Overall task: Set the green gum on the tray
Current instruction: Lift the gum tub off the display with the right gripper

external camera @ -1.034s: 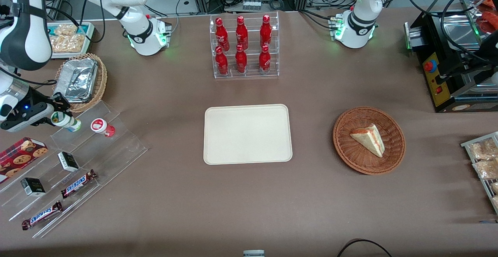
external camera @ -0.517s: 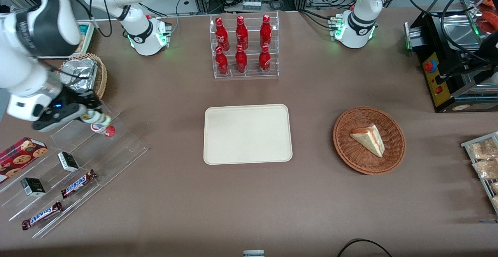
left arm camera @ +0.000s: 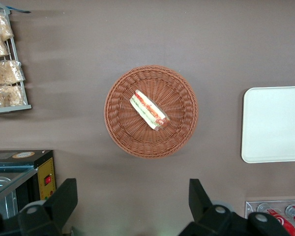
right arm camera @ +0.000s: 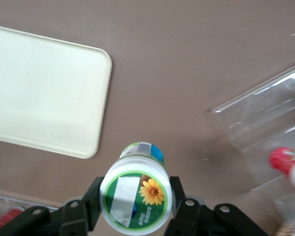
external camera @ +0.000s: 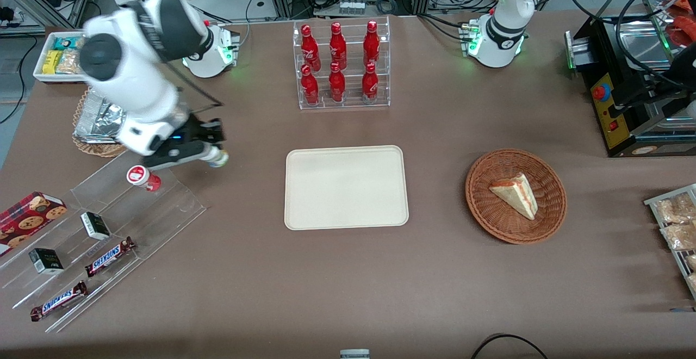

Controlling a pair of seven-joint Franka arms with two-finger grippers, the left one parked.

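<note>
My right gripper [external camera: 209, 155] is shut on the green gum [external camera: 217, 158], a small white bottle with a green band, and holds it above the brown table between the clear stepped stand and the tray. In the right wrist view the gum's round green lid with a flower [right arm camera: 135, 198] sits between the two black fingers [right arm camera: 92, 200]. The cream-beige tray [external camera: 346, 187] lies flat in the middle of the table, toward the parked arm's end from the gripper, and also shows in the right wrist view [right arm camera: 44, 91] and the left wrist view [left arm camera: 275, 123].
A red-lidded bottle [external camera: 142, 177] stands on the clear stepped stand [external camera: 109, 228] with chocolate bars and small boxes. A foil-filled wicker basket [external camera: 98, 125] is under the arm. A rack of red bottles [external camera: 341, 65] stands farther back. A brown basket with a sandwich [external camera: 515, 195] lies toward the parked arm's end.
My right gripper has lifted the green gum off the clear stand and carried it sideways toward the tray. The red-lidded bottle stays on the stand.
</note>
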